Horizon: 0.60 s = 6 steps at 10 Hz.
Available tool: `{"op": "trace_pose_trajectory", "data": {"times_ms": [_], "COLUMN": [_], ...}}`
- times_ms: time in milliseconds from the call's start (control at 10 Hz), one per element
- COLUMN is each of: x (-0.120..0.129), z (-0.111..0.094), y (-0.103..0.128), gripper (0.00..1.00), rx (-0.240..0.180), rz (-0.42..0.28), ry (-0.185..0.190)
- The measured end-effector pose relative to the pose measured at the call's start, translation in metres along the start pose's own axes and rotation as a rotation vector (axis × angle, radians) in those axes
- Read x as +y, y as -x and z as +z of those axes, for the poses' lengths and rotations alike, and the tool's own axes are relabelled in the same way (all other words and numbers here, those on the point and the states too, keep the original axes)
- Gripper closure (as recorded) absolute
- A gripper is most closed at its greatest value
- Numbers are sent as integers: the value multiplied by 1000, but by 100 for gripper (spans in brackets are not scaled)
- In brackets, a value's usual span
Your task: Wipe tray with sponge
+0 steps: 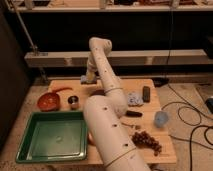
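The gripper [88, 78] hangs low over the table's [165, 152] far edge at about 12 o'clock; I cannot tell whether it is open or closed. The green tray [30, 150] sits at 8 o'clock, apart from it. The pale blue sponge [134, 98] lies at 2 o'clock, just right of the arm [107, 125]. A red bowl [48, 102] stands at 10 o'clock
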Motion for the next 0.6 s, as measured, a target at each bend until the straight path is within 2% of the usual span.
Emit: {"op": "trace_pose_trajectory", "data": {"times_ms": [200,600], "x": [0,-3], "z": [-2,-30], "y": [1,12], "gripper": [87,87], "rx": [1,-4], "rz": [1,-6], "ry": [2,-16]}}
